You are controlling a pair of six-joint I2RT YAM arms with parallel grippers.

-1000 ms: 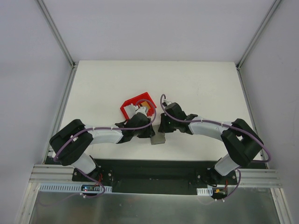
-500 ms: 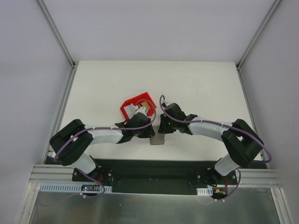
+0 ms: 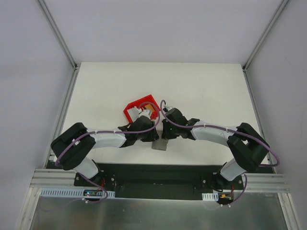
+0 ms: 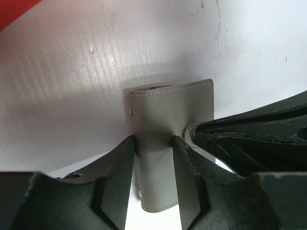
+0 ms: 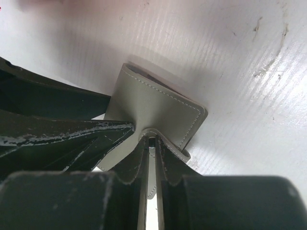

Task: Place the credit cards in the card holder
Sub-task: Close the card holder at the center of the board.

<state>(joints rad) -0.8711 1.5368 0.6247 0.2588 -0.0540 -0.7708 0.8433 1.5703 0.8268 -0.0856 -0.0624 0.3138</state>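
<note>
The grey card holder [image 4: 170, 108] lies on the white table near the front edge, small in the top view [image 3: 159, 145]. My left gripper [image 4: 153, 140] has one finger at its left edge and the other on its top face, shut on it. My right gripper [image 5: 151, 140] is shut on the holder's stitched flap [image 5: 165, 136], pinching it up off the body [image 5: 148, 105]. Both grippers meet over the holder in the top view, the left gripper [image 3: 151, 135] and the right gripper [image 3: 165, 133]. A gold credit card [image 3: 152, 108] lies in the red bin [image 3: 132, 111]. Other cards are hidden.
The red bin stands just behind the left wrist, and its corner shows in the left wrist view [image 4: 12, 7]. The right gripper's dark fingers [image 4: 249, 139] crowd the holder's right side. White table [image 3: 206, 91] stretches behind and to both sides.
The right arm has shifted a little to the left and toward the left gripper, keeping the flap pinched. The holder has turned slightly. The left arm has stayed put.
</note>
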